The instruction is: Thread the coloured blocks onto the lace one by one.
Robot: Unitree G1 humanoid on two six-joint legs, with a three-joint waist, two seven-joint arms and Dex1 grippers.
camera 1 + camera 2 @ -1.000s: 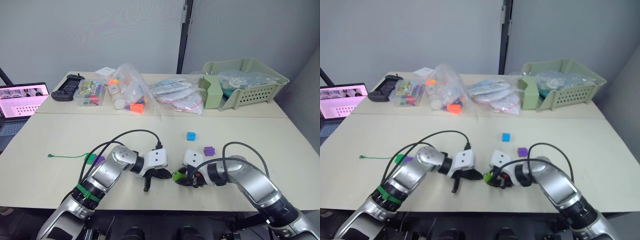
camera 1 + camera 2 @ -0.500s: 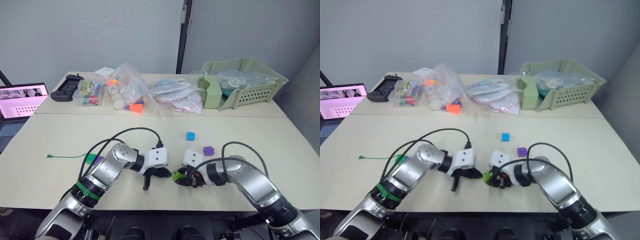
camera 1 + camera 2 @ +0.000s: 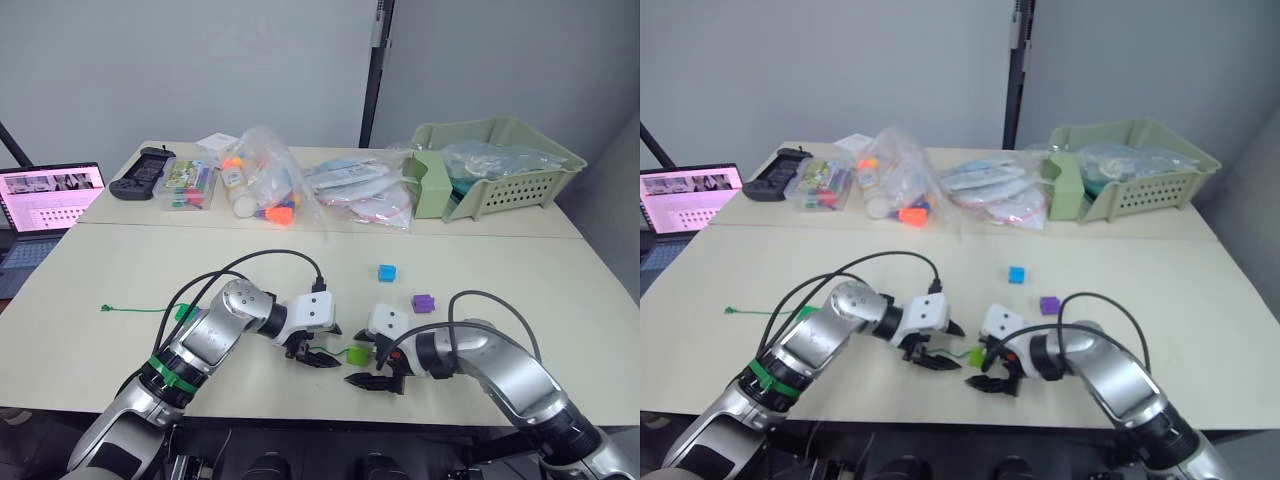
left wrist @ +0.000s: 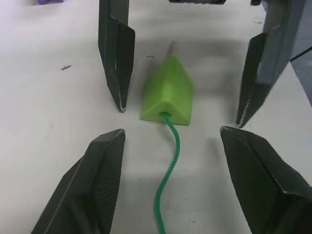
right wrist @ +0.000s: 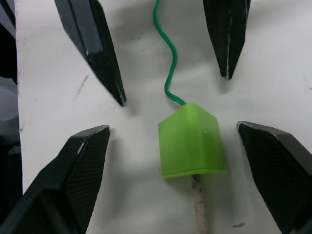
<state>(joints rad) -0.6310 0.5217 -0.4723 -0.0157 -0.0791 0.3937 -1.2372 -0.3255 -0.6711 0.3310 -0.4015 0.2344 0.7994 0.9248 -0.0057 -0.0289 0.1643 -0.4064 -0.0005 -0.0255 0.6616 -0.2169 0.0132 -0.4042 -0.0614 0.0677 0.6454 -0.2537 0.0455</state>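
Observation:
A light green block (image 4: 168, 92) lies on the table with the green lace (image 4: 168, 165) running through it and the pale tip (image 5: 199, 204) sticking out of its far side. My left gripper (image 3: 318, 352) and right gripper (image 3: 375, 370) face each other across this block, both open and touching neither block nor lace. The lace trails left across the table to its end (image 3: 103, 308). A blue block (image 3: 386, 272) and a purple block (image 3: 422, 303) sit loose beyond my right gripper. A darker green block (image 3: 183, 312) peeks out beside my left forearm.
Along the table's back stand a green basket (image 3: 500, 175), clear bags of toys (image 3: 262, 185), a clear box (image 3: 185, 186) and a black controller (image 3: 140, 172). A laptop (image 3: 45, 205) sits at far left. Black cables (image 3: 260, 265) loop over both arms.
Both grippers have opened and let go: the light green block, held between them before, now lies on the table. The camera has shifted slightly.

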